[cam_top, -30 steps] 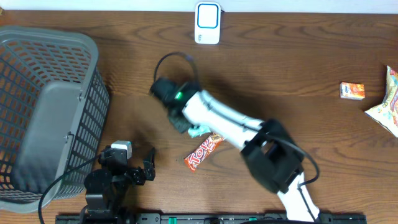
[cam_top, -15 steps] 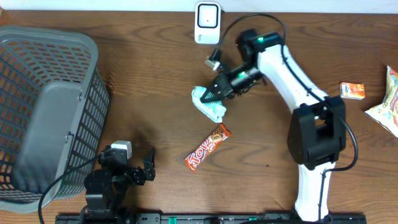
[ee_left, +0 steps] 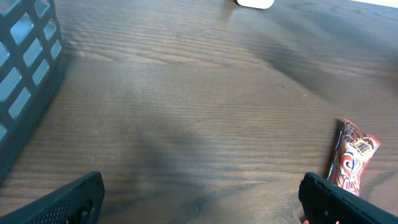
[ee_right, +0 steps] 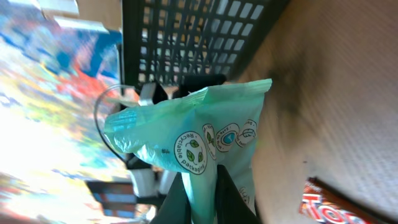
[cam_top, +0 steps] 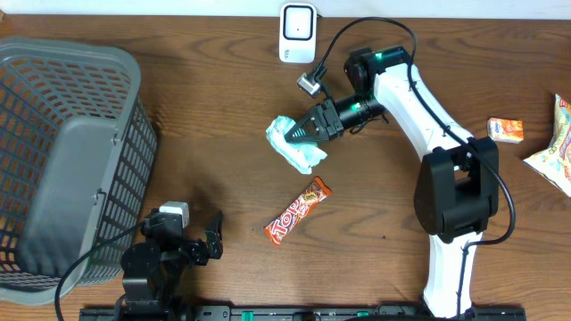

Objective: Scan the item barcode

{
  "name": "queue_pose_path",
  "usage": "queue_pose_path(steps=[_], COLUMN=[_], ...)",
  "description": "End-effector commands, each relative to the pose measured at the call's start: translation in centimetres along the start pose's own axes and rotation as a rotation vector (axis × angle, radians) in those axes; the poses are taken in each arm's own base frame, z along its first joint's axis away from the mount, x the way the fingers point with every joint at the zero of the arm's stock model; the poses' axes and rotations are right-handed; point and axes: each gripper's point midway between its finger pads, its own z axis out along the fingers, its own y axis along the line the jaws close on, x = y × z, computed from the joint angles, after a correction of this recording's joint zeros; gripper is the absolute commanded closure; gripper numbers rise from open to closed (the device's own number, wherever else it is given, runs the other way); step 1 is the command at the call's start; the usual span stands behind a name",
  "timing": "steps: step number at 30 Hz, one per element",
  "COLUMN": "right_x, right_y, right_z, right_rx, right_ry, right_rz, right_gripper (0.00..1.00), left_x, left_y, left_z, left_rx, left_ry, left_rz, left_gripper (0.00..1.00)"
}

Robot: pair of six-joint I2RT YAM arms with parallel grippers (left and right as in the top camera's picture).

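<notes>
Left gripper [cam_top: 212, 242]: nearest the robot's base, at the near left of the wooden table [cam_top: 205, 134]. Its jaws are spread wide with nothing between them. In the left wrist view only bare wood lies between the two dark fingertips.

Candy bar [cam_top: 297, 210]: in a red-orange wrapper with white lettering. It lies flat and diagonal on the table, a little beyond and to the right of the left gripper. Nothing touches it.

Mint-green packet [cam_top: 294, 150]: the item to be scanned, near the middle of the table beyond the candy bar. It is pinched at one edge by the right gripper. The right wrist view shows crinkled film printed with small round green emblems. It hangs clear of the wood.

Right gripper [cam_top: 299, 134]: jaws closed tight on the packet's edge. The white arm reaches in from the right and the fingers point left.

Grey plastic basket [cam_top: 89, 53]: fills the left side of the table, with mesh walls, well apart from the packet.

Small orange carton [cam_top: 505, 130]: on the far right of the table.

Snack bag [cam_top: 555, 160]: just beside the carton, cut off by the right edge.

White scanner [cam_top: 297, 31]: at the far edge of the table, beyond the packet and apart from it.
</notes>
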Motion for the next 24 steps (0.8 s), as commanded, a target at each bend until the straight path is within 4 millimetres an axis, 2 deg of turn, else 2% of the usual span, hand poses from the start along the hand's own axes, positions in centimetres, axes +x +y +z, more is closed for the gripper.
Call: queue_pose_path(steps=[1,4,6,8,10,12,14,18,19,20,21,22,23,24], right_x=[1.2,3.0,3.8,3.8,3.1,2.0,1.2,0.7,0.7,0.7,0.7,0.6,0.5,0.5], right_y=[-1.1,-5.3,-7.1,-8.4,-9.9,-11.6,-13.4,-15.3,-15.3,-15.2,-15.1,-14.9,-14.7,-14.5], right_z=[-0.4,-1.3,-1.6,-1.8,-2.1,-3.0,-4.5,-6.9,-6.9,-6.6,-6.2,-5.9,-5.5,-5.1], right_rx=[0.119,0.332,0.422,0.496,0.605,0.740,0.906,1.190,1.220,1.235,1.239,1.240,1.241,1.239], right_ry=[0.078,0.240,0.304,0.332,0.322,0.284,0.248,0.216,0.217,0.217,0.217,0.209,0.195,0.180], right_rz=[-0.302,-0.371,-0.357,-0.339,-0.284,-0.211,-0.130,-0.034,-0.028,-0.026,-0.026,-0.020,-0.007,0.009], right_gripper=[0.99,0.98,0.98,0.98,0.99,0.88,0.62,0.43,0.42,0.44,0.54,0.78,0.98,0.99], left_x=[0.7,0.7,0.7,0.7,0.7,0.7,0.7,0.7,0.7,0.7,0.7,0.7,0.7,0.7], left_y=[0.0,0.0,0.0,0.0,0.0,0.0,0.0,0.0,0.0,0.0,0.0,0.0,0.0,0.0], left_z=[0.2,0.2,0.2,0.2,0.2,0.2,0.2,0.2,0.2,0.2,0.2,0.2,0.2,0.2], left_rx=[0.007,0.007,0.007,0.007,0.007,0.007,0.007,0.007,0.007,0.007,0.007,0.007,0.007,0.007], left_ry=[0.021,0.020,0.020,0.020,0.020,0.020,0.020,0.020,0.021,0.020,0.020,0.020,0.020,0.020], left_rz=[0.003,0.004,0.004,0.003,0.003,0.004,0.004,0.003,0.003,0.003,0.003,0.003,0.003,0.004], left_gripper=[0.00,0.00,0.00,0.00,0.00,0.00,0.00,0.00,0.00,0.00,0.00,0.00,0.00,0.00])
